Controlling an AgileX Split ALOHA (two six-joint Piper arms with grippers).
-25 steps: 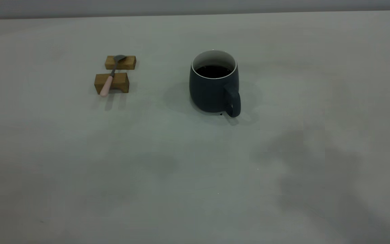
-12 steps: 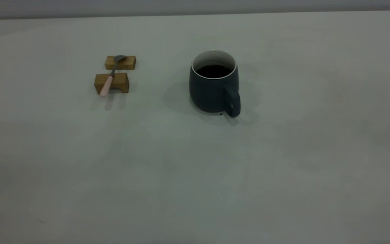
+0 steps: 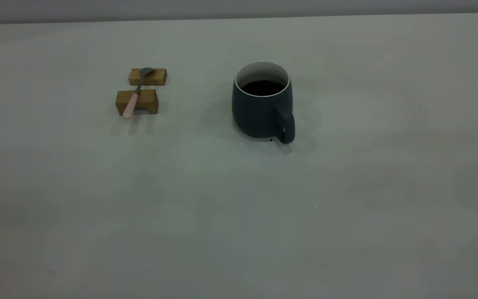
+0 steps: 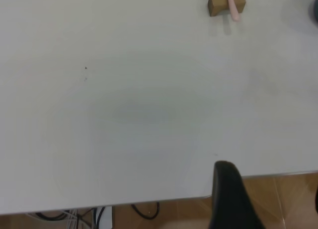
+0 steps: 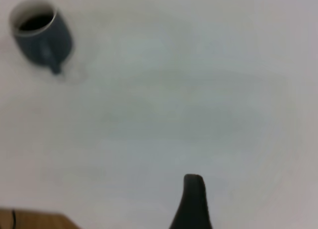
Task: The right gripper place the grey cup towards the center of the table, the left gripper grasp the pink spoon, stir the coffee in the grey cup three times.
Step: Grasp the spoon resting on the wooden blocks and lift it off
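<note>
So the table (image 3: 239,216) is a plain pale grey-white matte top, and the near stretch of it only shows soft shadows and a couple of tiny light flecks. The left gripper (image 4: 226,189) only shows as a black bit over the table's edge in its own wrist view, with wood-coloured floor (image 4: 283,199) and some black cables (image 4: 144,211) below that edge; honestly can't tell if it's spread or pressed together. Same deal with the right gripper (image 5: 194,199): one black bit over the tabletop, state impossible to call, well apart from the cup. Further in, roughly mid-table and a bit toward the far edge, sits one grey cup (image 3: 255,114), upright, handle pointing at the near edge, with black coffee (image 3: 262,87) inside below the white rim. There's one tiny dark speck (image 3: 270,140) on the table right by the foot of the handle. Off toward the left edge, well apart from the cup, are two tan wooden blocks, and one pink spoon (image 3: 133,99) lies across them: pink handle over the nearer block (image 3: 147,101) and sticking out past it, dark bowl resting on the farther block (image 3: 158,77). Beyond the far edge it's just a flat grey wall (image 3: 239,8).
</note>
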